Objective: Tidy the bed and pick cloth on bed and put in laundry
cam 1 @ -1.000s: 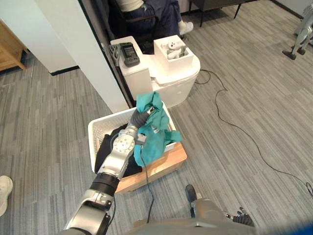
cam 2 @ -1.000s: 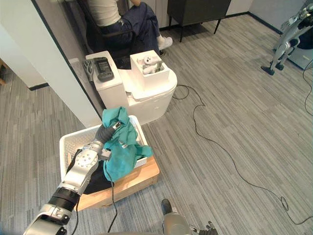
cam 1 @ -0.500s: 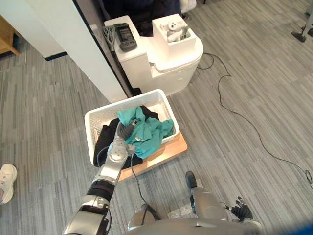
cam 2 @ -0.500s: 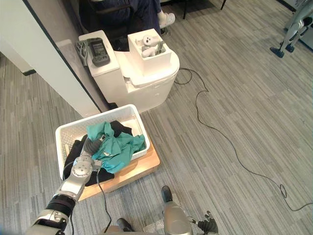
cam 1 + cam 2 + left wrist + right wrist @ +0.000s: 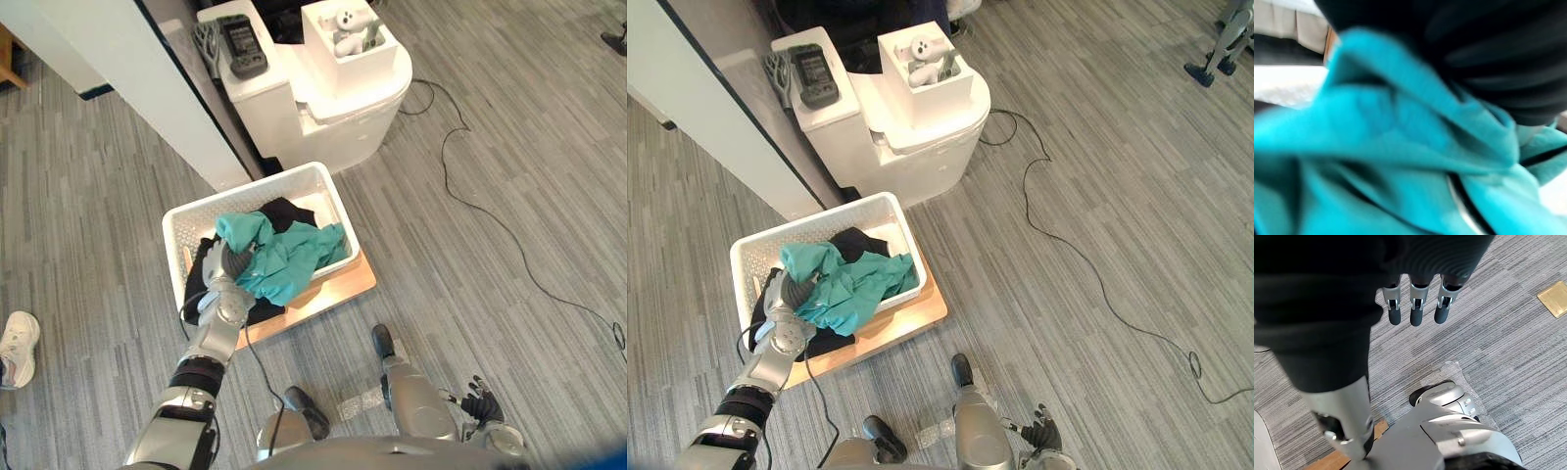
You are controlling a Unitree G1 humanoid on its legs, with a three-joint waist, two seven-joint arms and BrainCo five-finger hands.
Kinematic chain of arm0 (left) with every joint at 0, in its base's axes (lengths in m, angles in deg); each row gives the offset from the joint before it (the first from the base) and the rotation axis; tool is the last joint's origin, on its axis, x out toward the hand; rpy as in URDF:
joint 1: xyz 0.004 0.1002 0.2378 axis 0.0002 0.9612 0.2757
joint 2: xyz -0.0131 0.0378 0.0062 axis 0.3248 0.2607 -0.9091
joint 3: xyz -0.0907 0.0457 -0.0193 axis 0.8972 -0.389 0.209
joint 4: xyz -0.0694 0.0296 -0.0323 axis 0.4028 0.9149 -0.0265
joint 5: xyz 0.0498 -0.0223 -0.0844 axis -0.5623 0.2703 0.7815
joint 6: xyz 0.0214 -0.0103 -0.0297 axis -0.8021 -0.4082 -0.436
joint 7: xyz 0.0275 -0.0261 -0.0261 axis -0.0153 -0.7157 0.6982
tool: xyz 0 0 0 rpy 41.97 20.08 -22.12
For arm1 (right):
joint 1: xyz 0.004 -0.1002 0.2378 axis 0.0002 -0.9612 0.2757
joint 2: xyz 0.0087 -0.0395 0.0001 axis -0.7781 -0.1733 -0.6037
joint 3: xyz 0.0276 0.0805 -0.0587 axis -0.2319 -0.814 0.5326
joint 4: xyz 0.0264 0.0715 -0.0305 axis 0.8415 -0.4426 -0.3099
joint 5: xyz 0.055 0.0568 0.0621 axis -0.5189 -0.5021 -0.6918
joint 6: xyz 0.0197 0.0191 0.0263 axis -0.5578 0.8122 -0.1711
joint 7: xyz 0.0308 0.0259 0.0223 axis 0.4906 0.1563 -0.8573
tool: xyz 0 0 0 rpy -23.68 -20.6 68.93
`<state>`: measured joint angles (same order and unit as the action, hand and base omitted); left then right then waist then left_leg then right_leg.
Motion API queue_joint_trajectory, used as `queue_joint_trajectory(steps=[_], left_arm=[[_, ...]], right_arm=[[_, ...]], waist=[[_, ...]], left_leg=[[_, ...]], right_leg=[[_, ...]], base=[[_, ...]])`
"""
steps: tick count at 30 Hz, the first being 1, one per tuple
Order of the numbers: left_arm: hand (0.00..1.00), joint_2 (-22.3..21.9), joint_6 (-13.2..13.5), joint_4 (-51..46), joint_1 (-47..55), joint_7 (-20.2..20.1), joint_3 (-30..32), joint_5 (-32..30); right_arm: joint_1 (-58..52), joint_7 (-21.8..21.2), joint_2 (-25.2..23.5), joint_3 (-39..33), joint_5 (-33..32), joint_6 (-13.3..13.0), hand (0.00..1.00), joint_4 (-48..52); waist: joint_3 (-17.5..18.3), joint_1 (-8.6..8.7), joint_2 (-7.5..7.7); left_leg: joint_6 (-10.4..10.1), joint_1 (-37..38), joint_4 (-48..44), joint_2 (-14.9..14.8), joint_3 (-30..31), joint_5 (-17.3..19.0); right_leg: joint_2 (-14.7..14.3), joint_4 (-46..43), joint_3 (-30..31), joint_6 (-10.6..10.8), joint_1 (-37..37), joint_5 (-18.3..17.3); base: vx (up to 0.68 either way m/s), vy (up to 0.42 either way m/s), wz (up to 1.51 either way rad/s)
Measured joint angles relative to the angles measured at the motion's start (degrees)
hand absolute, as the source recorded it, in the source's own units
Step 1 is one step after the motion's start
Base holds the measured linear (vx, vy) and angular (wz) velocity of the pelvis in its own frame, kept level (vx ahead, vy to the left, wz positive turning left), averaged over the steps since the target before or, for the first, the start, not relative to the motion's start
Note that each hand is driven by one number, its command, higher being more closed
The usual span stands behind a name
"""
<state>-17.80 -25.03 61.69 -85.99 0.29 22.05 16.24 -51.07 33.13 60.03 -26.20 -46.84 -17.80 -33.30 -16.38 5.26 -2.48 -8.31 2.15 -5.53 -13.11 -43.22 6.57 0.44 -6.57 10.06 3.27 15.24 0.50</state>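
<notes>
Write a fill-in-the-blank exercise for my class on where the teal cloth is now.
The teal cloth lies on dark clothes in a ____ basket. The basket stands on a ____ board. The robot's ____ hand is at the cloth.
Missing words: white, wooden, left.

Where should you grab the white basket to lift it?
Probably by its two short ends. The white basket has a rim all round, so come from above and hook under the rim there. The teal cloth drapes over the near long side.
</notes>
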Motion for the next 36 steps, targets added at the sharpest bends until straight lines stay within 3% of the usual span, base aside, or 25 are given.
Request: queue_joint_trajectory(steps=[3, 10, 15, 19, 24, 31, 36], left_arm=[[0.00, -0.1, -0.6, 1.3, 0.1, 0.0, 0.4, 1.2], [0.00, -0.3, 1.2, 1.7, 0.0, 0.4, 2.1, 7.5], [0.00, 0.1, 4.1, 0.1, 0.3, -0.1, 4.2, 9.8], [0.00, 1.1, 8.0, -4.4, 1.1, -2.0, 5.6, 14.5], [0.00, 2.8, 10.8, -9.5, 5.8, -6.8, 8.0, 22.9], [0.00, 2.6, 10.4, -12.2, 11.1, -15.0, 11.8, 36.7], [0.00, 1.9, 6.3, -14.2, 15.4, -17.2, 16.2, 48.2]], right_arm=[[0.8, -0.2, 0.0, 0.4, 0.0, -0.1, 0.00, 0.1], [1.1, -0.4, 0.0, 0.5, 0.1, -0.3, 0.00, 0.2], [1.0, -0.4, 0.0, 0.5, 0.1, -0.7, 0.00, -0.1], [0.8, -0.4, -0.1, 0.4, 0.1, -0.6, 0.00, -1.2], [-1.3, -0.2, -0.4, 0.0, 0.1, 0.0, 0.00, -2.5], [-2.2, -0.2, -0.5, -0.7, 0.1, 2.3, 0.00, -5.5], [-2.6, -0.4, -0.8, -0.8, 0.1, 3.4, 0.00, -7.0]], waist=[[-0.5, -0.06, 0.02], [-0.9, -0.15, -0.02], [-0.9, -0.27, -0.02], [-0.6, -1.18, -0.13], [4.1, -1.76, -0.57], [9.2, -3.08, -0.50], [11.4, -4.49, 0.16]], left_leg=[[0.0, -0.4, -0.6, -0.2, 0.0, 0.0], [0.0, -0.3, -0.8, -0.3, -0.1, 0.0], [0.2, 0.7, -1.0, -0.6, 0.9, -0.1], [0.4, 1.9, -0.2, -0.5, 2.9, -0.9], [0.1, 4.0, 4.2, 0.2, 5.5, -3.4], [0.2, 6.6, 6.8, 0.8, 9.2, -4.8], [0.3, 7.1, 7.7, 1.3, 10.9, -5.1]], right_leg=[[0.0, -0.1, 0.0, 0.0, 0.4, 0.0], [0.0, -0.3, 0.0, 0.0, 0.2, 0.0], [0.1, -0.3, -1.1, 0.0, -1.5, 0.0], [0.6, -0.1, -3.2, -0.3, -3.7, -0.2], [0.9, 1.7, -6.5, -0.7, -6.8, -0.5], [1.4, 4.4, -10.3, -0.8, -11.9, -0.5], [1.9, 6.1, -11.8, -0.5, -13.9, -0.2]], base=[[0.00, 0.000, 0.00], [0.00, 0.000, 0.00], [-0.02, -0.016, 0.10], [-0.04, -0.017, 0.22], [0.00, -0.025, 0.33], [0.00, -0.002, 0.27], [-0.01, 0.000, 0.17]])
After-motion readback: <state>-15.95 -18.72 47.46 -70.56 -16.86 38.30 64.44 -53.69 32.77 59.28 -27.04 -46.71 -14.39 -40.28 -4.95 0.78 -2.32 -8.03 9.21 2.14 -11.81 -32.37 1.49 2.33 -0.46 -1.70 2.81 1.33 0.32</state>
